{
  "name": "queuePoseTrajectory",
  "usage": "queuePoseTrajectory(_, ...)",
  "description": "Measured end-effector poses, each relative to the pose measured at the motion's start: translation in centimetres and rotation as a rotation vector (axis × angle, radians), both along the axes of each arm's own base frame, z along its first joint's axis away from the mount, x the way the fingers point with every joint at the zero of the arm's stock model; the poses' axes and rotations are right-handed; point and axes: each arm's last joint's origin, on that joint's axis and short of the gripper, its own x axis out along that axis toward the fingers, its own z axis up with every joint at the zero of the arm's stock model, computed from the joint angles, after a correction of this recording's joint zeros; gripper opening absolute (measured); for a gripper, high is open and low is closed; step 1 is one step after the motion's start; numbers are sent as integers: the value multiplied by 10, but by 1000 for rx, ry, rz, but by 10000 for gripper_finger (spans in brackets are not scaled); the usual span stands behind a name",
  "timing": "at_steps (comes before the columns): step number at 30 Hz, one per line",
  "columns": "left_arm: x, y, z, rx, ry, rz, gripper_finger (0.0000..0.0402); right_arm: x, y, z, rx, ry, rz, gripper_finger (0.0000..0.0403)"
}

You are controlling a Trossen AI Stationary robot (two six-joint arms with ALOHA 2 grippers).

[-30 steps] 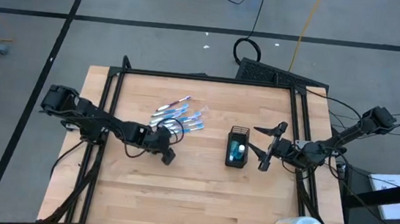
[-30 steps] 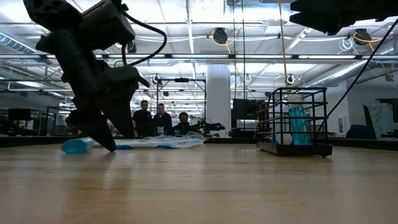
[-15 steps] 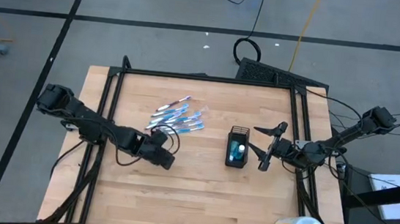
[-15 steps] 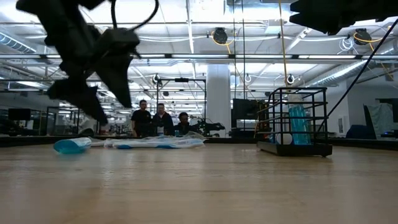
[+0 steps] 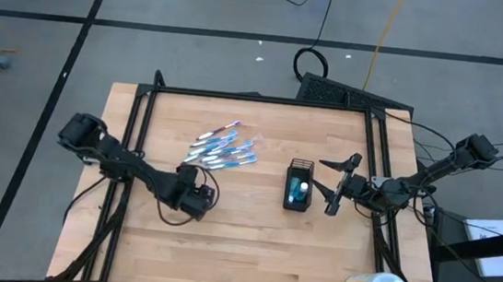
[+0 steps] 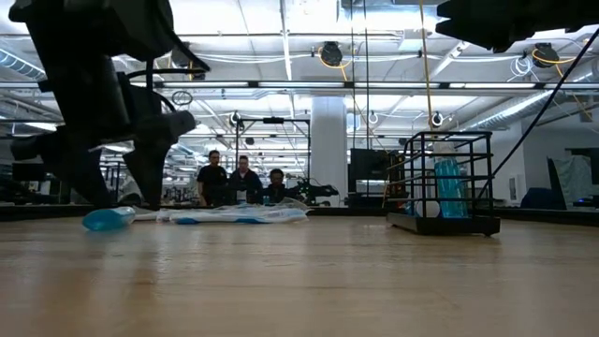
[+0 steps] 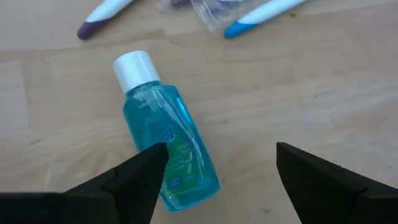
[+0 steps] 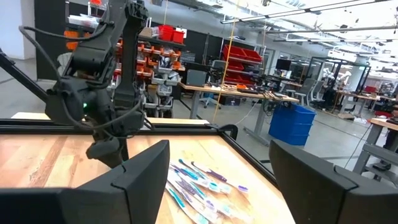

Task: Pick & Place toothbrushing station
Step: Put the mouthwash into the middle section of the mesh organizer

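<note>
Wood table (image 5: 250,252), warehouse lab behind, three people (image 6: 243,180) far back. Your left gripper (image 7: 214,180) hovers low over a teal bottle (image 7: 165,155) lying flat, fingers spread, not touching it. Toothbrushes (image 5: 223,148) piled just beyond. Mesh cup (image 5: 298,185) stands upright mid-table, a teal bottle inside. Your right gripper (image 5: 332,184) hangs high above the table, fingers spread, holding nothing.
</note>
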Motion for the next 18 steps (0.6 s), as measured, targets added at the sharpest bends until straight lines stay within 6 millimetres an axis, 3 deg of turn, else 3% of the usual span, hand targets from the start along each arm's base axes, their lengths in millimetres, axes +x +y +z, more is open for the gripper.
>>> queuePoseTrajectory(4, 1, 2, 0, -14, 9, 33, 310, 0, 0, 0, 2, 1, 1, 266)
queuePoseTrajectory(12, 13, -4, 38, -8, 76, -8, 310, 0, 0, 0, 3, 2, 2, 265)
queuePoseTrajectory(18, 6, -3, 32, -111, 142, 102, 310, 0, 0, -1, 1, 5, 2, 265)
